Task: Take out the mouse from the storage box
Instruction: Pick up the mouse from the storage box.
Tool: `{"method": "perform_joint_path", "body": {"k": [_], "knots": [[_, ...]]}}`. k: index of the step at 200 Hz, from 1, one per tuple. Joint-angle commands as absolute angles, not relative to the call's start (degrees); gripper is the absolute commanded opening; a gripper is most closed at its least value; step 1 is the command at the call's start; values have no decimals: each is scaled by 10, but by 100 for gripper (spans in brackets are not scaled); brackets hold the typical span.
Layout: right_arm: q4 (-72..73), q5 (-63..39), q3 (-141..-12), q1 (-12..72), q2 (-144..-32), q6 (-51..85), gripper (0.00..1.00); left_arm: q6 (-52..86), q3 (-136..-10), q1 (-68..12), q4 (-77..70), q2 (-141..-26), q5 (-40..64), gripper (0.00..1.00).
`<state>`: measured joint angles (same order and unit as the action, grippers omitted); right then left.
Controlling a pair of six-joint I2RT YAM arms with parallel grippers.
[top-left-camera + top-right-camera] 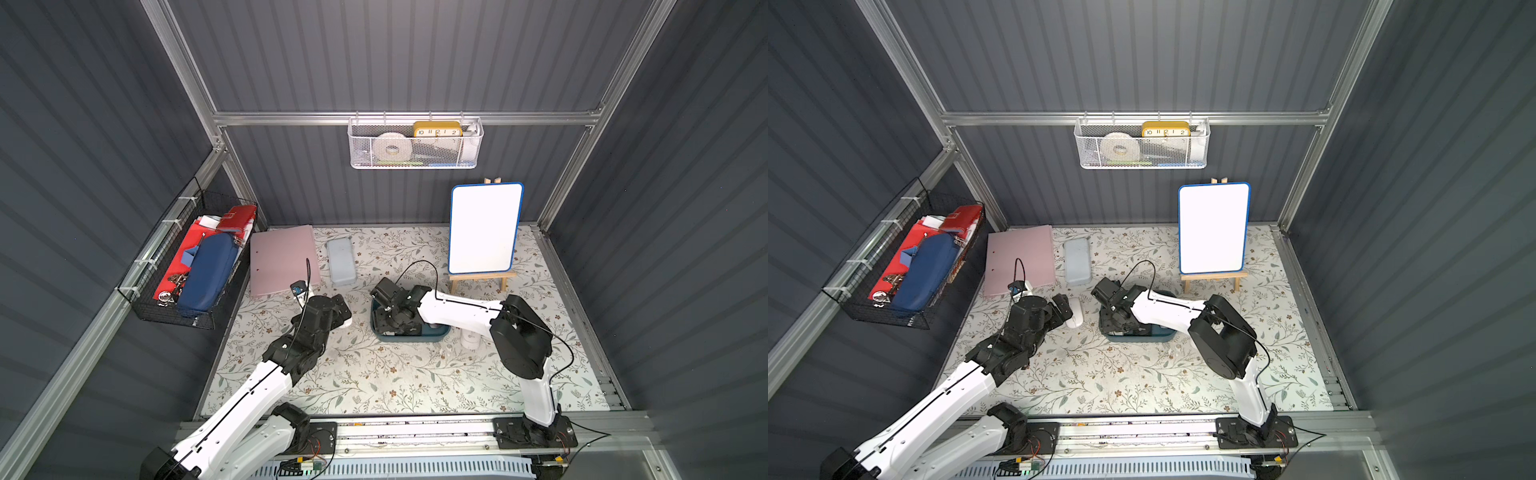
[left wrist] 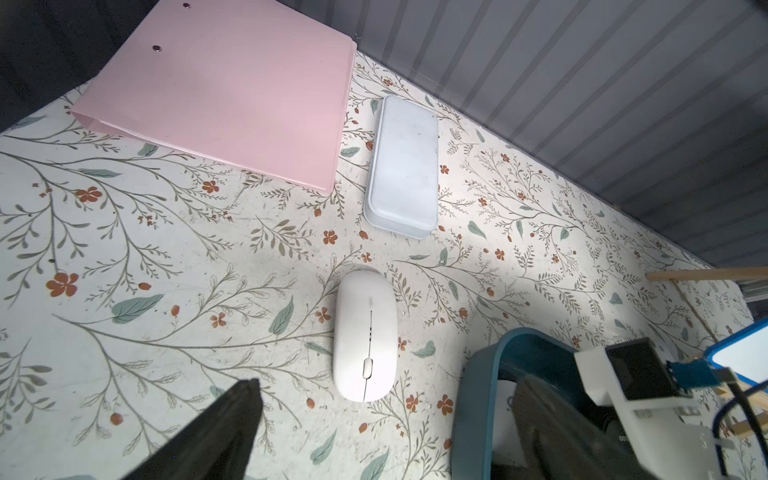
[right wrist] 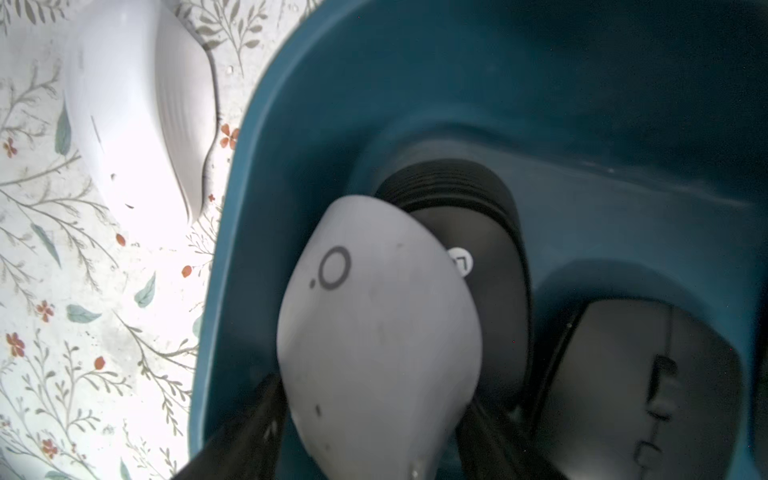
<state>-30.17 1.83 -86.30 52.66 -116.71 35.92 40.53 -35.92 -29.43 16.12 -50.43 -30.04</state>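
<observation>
The grey mouse (image 3: 374, 332) sits in the storage box (image 3: 257, 187) at its left end, leaning on a black mouse (image 3: 494, 307), with a second black mouse (image 3: 644, 374) beside them. The right gripper (image 3: 372, 399) reaches into the box, its jaws pressed against both sides of the grey mouse. The left gripper (image 1: 1065, 311) hovers with its jaws apart and empty, beside a white mouse (image 1: 1076, 319) on the surface (image 1: 1121, 374) left of the box.

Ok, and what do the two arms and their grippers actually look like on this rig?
The left arm and right arm have glossy white link shells with bulky black joint housings. The left gripper and right gripper are black, with flat dark fingers. A thin black cable loops over each wrist, by a white camera mount carrying a small blue board.
</observation>
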Motion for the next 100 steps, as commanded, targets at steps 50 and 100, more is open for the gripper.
{"method": "perform_joint_path", "body": {"k": [50, 100], "knots": [[-311, 26, -862, 526, -1150, 359, 51, 405, -352, -294, 161, -501, -303, 99], [-293, 19, -866, 526, -1169, 358, 53, 409, -350, -294, 166, -502, -305, 99]]}}
